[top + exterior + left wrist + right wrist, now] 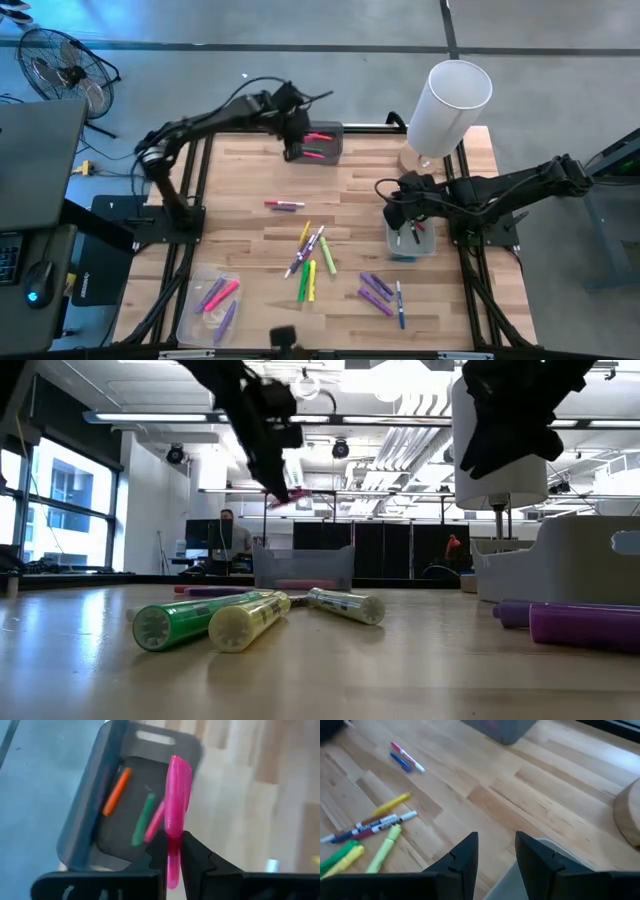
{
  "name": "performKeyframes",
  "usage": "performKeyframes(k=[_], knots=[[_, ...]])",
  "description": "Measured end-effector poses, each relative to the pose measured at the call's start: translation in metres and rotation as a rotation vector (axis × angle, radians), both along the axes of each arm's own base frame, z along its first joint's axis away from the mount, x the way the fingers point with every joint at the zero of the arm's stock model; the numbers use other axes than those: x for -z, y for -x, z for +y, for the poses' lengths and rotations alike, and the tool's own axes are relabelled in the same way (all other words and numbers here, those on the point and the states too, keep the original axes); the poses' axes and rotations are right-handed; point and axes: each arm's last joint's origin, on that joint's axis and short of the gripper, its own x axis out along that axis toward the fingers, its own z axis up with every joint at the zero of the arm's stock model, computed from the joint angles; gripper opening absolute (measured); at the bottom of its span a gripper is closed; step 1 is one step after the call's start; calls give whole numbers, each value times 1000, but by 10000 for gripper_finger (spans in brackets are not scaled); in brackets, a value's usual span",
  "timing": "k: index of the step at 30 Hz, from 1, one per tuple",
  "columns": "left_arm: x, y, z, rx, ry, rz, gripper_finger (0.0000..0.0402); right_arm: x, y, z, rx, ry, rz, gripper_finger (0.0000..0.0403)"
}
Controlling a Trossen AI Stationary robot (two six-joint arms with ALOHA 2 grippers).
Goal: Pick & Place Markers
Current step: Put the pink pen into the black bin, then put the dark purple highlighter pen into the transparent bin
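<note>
Markers [310,262] mid-table, white cylinder [447,105] beside

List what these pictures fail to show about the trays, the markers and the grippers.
- Clear bin, high view: contents mostly covered by the right gripper.
- Dark tray, low view: its wall hides the markers inside.
- Pink marker, left wrist view: lower end hidden between the left gripper fingers.
- Marker labels, right wrist view: too small to read.
</note>
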Motion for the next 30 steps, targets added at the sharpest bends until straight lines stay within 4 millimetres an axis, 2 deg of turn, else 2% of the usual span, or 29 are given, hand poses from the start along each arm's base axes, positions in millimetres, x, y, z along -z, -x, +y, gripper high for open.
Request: performKeyframes(k=[6,9,13,16,20,26,30], knots=[[21,-30,28,76,-15,75,20,0,-1,-7,93,-50,-36,119],[31,-43,39,75,-86,133,22,0,-1,-9,127,-78,-50,119],[47,-53,47,50,-123,211,58,0,-1,-9,156,-101,-67,119],[47,-53,47,50,-123,223,92,0,-1,-9,164,-109,-73,119],[47,-54,46,63,-141,216,119,0,-2,-9,154,-126,-81,119],[38,-54,38,21,-167,236,127,-1,-3,-8,134,-148,-83,119],[24,-47,23,-22,-90,225,128,-1,-3,-8,113,-138,-72,119]])
